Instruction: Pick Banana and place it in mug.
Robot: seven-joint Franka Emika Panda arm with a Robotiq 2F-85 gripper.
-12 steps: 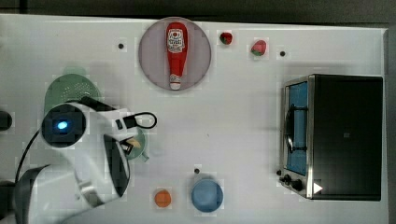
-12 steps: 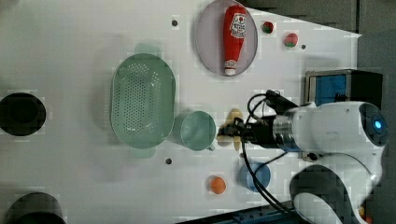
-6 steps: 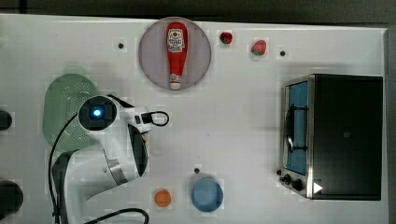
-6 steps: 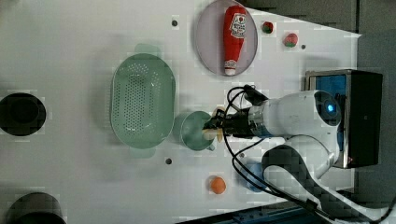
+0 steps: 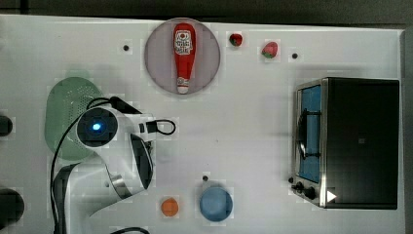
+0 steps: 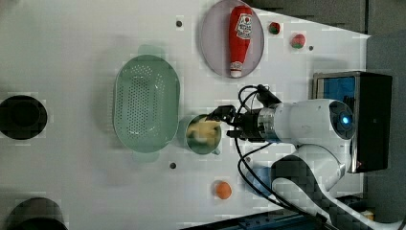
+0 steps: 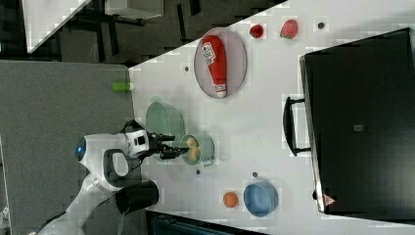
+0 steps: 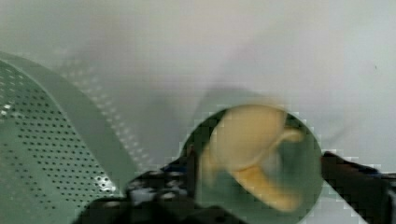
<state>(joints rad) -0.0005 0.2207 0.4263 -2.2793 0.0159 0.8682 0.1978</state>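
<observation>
Jaws: spread wide with nothing between them; the gripper (image 6: pixel 226 122) points almost straight down and hangs at the mug's rim, and in the wrist view its two dark fingers (image 8: pixel 159 184) stand either side of the mug's mouth.
Banana: the banana (image 6: pixel 203 130) lies inside the mug, pale cream against the green wall; the wrist view shows it (image 8: pixel 247 149) blurred and curved within the rim.
Mug: the mug (image 6: pixel 191 143) stands upright on the bench, just beside the colander's edge at the left view's right of it; its small handle shows on the side toward the right view's bottom.
Colander: the green perforated colander (image 6: pixel 146 103) sits next to the mug, at the left view's left.
Arm: the white arm (image 5: pixel 124 156) covers the mug from above in the top view.
Bench: the white bench (image 5: pixel 243 126) also carries a round plate (image 5: pixel 209 58) with a red ketchup bottle (image 5: pixel 184 53) lying on it, two strawberries (image 5: pixel 269 49), an orange ball (image 5: pixel 169 207), a blue bowl (image 5: pixel 215 204) and a toaster oven (image 5: pixel 358 141), all well apart from the mug.
</observation>
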